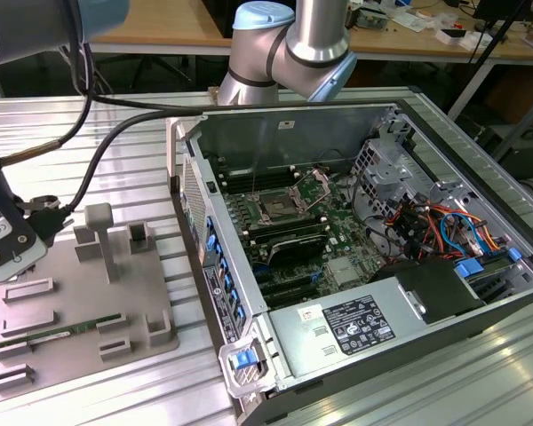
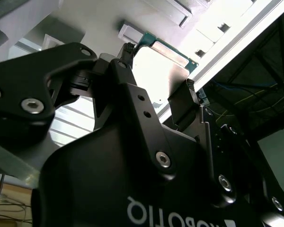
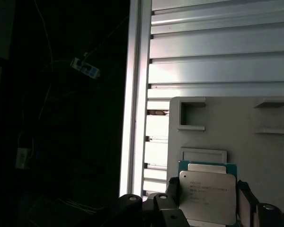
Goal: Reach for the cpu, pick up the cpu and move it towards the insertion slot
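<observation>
The cpu (image 3: 207,196) is a flat square chip with a silvery top and a green rim. It sits between the two black fingers of my gripper (image 3: 207,191), which press on its opposite edges. From below, the cpu (image 2: 156,66) shows bright between the same fingers (image 2: 191,90). In the exterior view my gripper (image 1: 13,253) hangs over the far left end of the grey fixture plate (image 1: 80,302). The insertion slot (image 1: 275,209), a metal-framed socket with a dark centre, lies inside the open computer case, well toward the exterior view's right of my gripper.
A green memory stick (image 1: 62,333) lies on the fixture plate among raised grey blocks (image 1: 98,231). An empty framed recess (image 3: 203,155) sits just beyond the cpu. The case wall (image 1: 195,222) stands between plate and motherboard. A black cable (image 1: 98,160) trails from the arm.
</observation>
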Tool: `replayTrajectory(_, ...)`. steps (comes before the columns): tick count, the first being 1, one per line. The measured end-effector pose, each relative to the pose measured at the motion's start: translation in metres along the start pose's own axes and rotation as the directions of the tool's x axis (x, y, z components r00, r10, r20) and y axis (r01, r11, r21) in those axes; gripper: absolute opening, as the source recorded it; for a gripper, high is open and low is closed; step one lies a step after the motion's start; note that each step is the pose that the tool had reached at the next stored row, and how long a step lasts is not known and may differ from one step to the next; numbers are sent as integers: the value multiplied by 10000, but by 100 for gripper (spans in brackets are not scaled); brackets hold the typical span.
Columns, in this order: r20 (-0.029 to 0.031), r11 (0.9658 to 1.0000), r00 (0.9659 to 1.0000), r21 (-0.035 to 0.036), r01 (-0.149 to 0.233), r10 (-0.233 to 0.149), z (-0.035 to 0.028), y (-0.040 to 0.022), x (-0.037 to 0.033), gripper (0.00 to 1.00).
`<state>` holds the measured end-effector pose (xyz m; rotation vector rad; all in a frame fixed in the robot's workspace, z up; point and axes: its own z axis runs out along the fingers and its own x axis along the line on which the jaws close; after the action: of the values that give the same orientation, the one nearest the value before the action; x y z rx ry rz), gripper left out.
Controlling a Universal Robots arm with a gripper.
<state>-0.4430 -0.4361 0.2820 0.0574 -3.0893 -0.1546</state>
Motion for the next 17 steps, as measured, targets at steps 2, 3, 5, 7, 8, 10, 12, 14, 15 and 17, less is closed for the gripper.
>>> replayTrajectory(2,0,10000,10000,-18,1,-1,-22,2,1,55)
replayTrajectory(3,-1,10000,10000,-27,1,-1,-33,3,2,55)
replayTrajectory(5,0,10000,10000,-39,2,-2,-45,4,2,55)
replayTrajectory(7,0,10000,10000,-52,2,-2,-57,5,3,55)
replayTrajectory(8,0,10000,10000,-60,3,-3,-65,5,3,55)
replayTrajectory(10,-1,10000,10000,-76,4,-4,-80,7,4,55)
replayTrajectory(12,0,10000,10000,-89,4,-4,-92,7,4,55)
replayTrajectory(14,0,9999,10000,-100,5,-5,-99,8,5,55)
replayTrajectory(15,1,9999,10000,-107,5,-5,-99,8,4,55)
replayTrajectory(17,-1,9999,10000,-109,5,-5,-101,8,5,55)
